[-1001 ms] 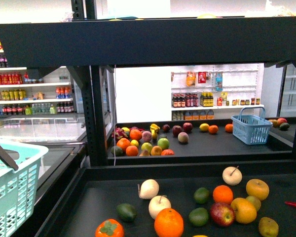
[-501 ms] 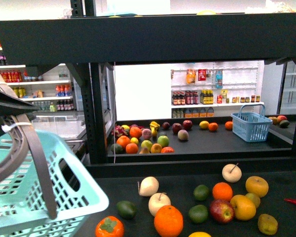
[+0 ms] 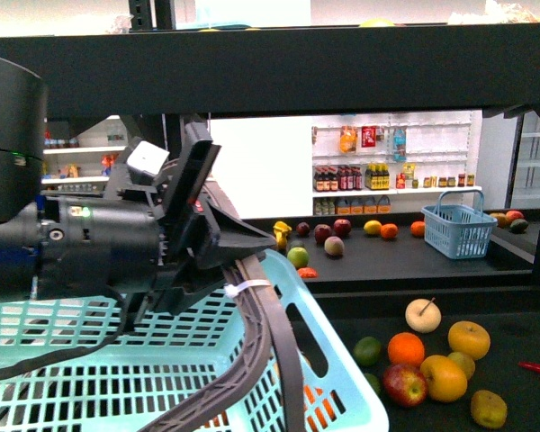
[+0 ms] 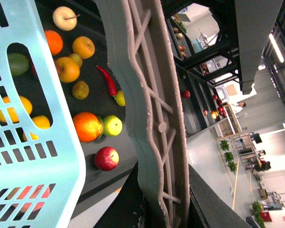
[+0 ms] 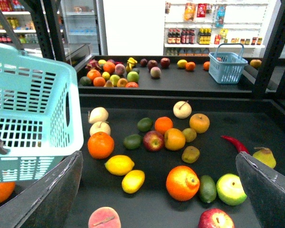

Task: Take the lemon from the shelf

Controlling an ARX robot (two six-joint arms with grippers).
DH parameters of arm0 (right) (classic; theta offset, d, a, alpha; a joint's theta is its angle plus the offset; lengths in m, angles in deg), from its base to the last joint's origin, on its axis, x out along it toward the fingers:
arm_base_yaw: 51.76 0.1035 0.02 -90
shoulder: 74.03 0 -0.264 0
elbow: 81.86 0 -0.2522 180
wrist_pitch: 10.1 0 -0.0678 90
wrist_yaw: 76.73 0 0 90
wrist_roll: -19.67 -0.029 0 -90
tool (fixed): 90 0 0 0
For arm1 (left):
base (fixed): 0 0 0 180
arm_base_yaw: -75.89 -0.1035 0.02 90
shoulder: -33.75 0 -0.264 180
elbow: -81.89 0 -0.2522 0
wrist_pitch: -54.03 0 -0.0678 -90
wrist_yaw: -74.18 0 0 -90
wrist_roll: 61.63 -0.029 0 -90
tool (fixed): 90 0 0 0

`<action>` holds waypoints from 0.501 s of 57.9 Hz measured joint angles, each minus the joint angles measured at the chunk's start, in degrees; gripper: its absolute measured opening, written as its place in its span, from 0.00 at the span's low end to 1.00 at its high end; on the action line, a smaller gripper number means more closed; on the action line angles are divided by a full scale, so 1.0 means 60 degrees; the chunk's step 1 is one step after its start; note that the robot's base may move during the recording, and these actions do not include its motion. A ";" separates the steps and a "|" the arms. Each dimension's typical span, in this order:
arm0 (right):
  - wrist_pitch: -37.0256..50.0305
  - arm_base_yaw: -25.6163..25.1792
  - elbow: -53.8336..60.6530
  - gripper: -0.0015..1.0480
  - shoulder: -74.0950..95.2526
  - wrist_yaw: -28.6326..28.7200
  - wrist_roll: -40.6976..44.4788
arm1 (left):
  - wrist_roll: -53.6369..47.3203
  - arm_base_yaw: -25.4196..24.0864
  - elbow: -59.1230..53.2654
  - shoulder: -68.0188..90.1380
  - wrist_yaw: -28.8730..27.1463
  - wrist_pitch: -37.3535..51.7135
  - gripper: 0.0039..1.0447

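Left gripper (image 3: pixel 227 263) is clamped shut on the grey handle (image 3: pixel 268 346) of the pale blue basket (image 3: pixel 90 378), holding it up over the left end of the shelf (image 3: pixel 288 72). My guess is it's parked there as the drop-off, close to the fruit so the carry is short.

Right gripper (image 5: pixel 159 156) hangs above the lower tray, fingers (image 5: pixel 52 190) spread wide with nothing between them. It looks down on the whole spread, like a hand lined up for a reach.

And the lemon (image 5: pixel 133 181)? There it is: bright yellow, lying on the black tray towards the near edge. It's right beside a deeper yellow fruit (image 5: pixel 119 165) and apart from the big orange (image 5: pixel 182 182). Nothing sits on top of it, so it's open from above.

The basket's corner is near, though, so I'd want the reach to come straight down. Smooth and rounded as it is, that lemon could roll if a finger clips it.
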 joint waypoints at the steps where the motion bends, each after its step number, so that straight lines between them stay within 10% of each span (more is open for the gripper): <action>1: 0.0000 0.0000 0.0000 0.93 0.0000 0.0000 0.0000 | -0.0011 0.0069 0.0073 0.0069 -0.0011 0.0000 0.11; 29: 0.0000 0.0000 0.0000 0.93 0.0000 0.0000 0.0000 | -0.0127 0.0991 0.0616 0.0732 0.0007 0.0415 0.11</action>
